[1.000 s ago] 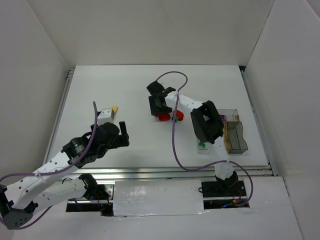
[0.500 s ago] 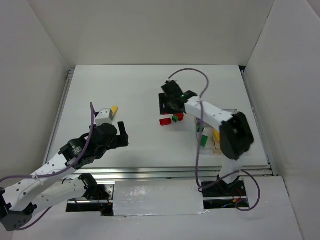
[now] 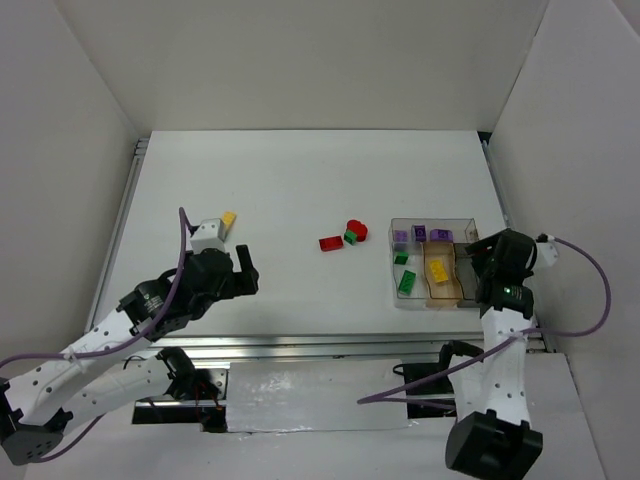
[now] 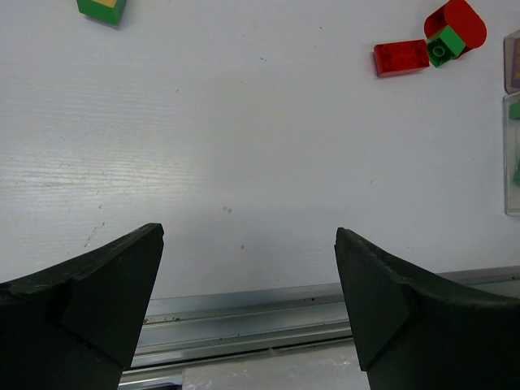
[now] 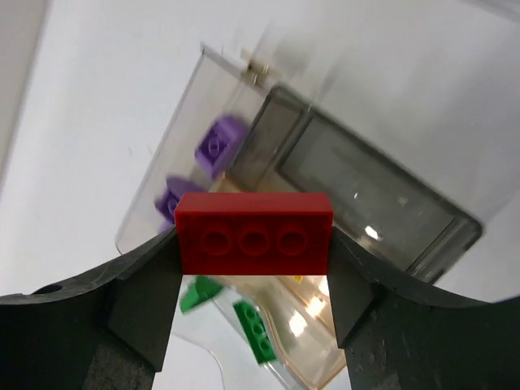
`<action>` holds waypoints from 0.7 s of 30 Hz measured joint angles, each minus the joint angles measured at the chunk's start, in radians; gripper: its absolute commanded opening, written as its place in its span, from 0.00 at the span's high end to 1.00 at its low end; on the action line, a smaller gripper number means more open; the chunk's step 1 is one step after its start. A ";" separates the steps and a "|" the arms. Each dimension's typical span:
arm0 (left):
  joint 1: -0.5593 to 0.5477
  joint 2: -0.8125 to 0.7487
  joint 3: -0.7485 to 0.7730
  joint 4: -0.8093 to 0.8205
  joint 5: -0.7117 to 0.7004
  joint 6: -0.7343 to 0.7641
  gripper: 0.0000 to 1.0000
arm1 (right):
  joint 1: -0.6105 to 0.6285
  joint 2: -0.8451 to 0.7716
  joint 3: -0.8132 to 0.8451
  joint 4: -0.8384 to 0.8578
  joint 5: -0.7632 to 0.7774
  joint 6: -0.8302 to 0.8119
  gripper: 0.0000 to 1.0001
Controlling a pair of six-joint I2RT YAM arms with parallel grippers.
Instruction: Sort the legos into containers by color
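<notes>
Over the table's (image 3: 290,180) right edge, close to the side wall, the right arm rises steeply and bends inward. We see the right gripper (image 3: 487,262) partly closed on a red brick (image 5: 254,230), above the right end of the containers (image 3: 448,220), which hold purple legos (image 3: 420,234), green and yellow. At the left, the left gripper (image 4: 248,240) hangs raised, spread wide and empty, with bare table stretching ahead to a loose red piece (image 3: 331,243) and green piece (image 3: 351,237).

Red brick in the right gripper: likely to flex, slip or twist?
The red brick looks hard-moulded, so probably stiff and light. The right gripper pinches only its two ends, so it might pivot. Smooth faces could slip.
</notes>
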 measured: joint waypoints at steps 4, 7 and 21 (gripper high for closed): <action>0.001 -0.004 -0.001 0.020 0.022 0.003 0.00 | -0.116 -0.010 0.030 -0.003 0.005 0.012 0.87; 0.001 -0.002 -0.001 0.033 0.037 0.005 0.00 | -0.141 0.064 0.047 0.003 -0.009 0.008 0.87; 0.002 0.020 -0.006 0.055 0.068 0.010 0.01 | -0.153 0.109 0.003 0.018 -0.078 0.016 0.23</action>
